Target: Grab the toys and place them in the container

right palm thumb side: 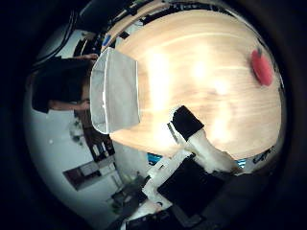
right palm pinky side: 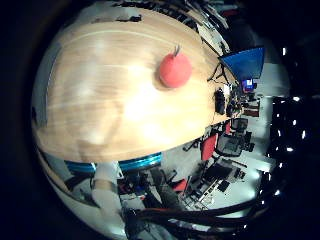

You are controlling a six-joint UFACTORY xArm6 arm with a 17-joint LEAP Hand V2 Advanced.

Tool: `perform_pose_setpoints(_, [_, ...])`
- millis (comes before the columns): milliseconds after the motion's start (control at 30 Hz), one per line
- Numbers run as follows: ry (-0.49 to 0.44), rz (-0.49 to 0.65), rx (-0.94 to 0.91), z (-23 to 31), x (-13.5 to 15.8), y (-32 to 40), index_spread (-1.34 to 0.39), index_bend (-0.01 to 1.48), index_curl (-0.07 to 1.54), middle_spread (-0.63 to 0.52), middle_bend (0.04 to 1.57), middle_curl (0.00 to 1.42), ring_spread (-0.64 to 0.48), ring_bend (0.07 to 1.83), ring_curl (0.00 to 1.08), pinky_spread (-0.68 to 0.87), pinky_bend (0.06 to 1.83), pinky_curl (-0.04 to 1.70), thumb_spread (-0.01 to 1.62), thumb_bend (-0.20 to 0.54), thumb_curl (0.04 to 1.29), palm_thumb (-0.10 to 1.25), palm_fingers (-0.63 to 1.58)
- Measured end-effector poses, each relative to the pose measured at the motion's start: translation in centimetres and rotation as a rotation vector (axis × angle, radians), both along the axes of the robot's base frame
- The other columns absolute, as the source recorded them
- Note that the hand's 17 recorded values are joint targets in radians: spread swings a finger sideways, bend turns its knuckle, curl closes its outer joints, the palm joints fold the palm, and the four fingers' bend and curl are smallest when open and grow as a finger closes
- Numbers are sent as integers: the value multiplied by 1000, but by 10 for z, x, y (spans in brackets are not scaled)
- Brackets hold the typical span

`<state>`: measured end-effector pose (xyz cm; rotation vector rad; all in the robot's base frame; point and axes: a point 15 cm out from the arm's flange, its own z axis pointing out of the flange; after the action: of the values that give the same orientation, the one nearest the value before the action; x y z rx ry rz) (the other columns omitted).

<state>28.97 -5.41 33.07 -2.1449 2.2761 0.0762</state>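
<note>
A red round toy with a short dark stem, like an apple [right palm pinky side: 175, 69], lies on the pale wooden table [right palm pinky side: 115, 90]. It lies well away from the palm. A grey fabric container [right palm thumb side: 117, 91] stands at one edge of the same table, far from the toy. Part of my hand [right palm thumb side: 196, 143] shows in the thumb side view: a white finger with a black tip stretched out over the table, holding nothing. The hand hangs above the table between container and toy.
Past the table's edge lie a room floor with red chairs [right palm pinky side: 210, 145], a blue screen [right palm pinky side: 247, 62] and desks with equipment. A person in dark clothing [right palm thumb side: 57, 86] is beside the container, beyond the table.
</note>
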Motion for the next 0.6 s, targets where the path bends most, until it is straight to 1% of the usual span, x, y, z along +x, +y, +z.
perform_pose_setpoints(267, [-2,15,-1,0,0,-2,-442,175,331,-86,191,329,-42,435,228,326,620,169,1118,-21,286,493,288])
perform_pose_setpoints(433, [-3,-40,0,-2,-3,-24,-441,171,328,-86,195,332,-42,434,227,326,620,168,1113,-22,285,491,289])
perform_pose_setpoints(500, [-18,-62,-4,-1,-1,-35,-440,168,324,-86,196,333,-42,436,227,337,622,168,1112,-22,284,491,287])
perform_pose_setpoints(600, [-71,-94,-24,-2,11,-59,-439,168,320,-86,196,336,-44,440,228,342,621,167,1108,-21,288,492,289])
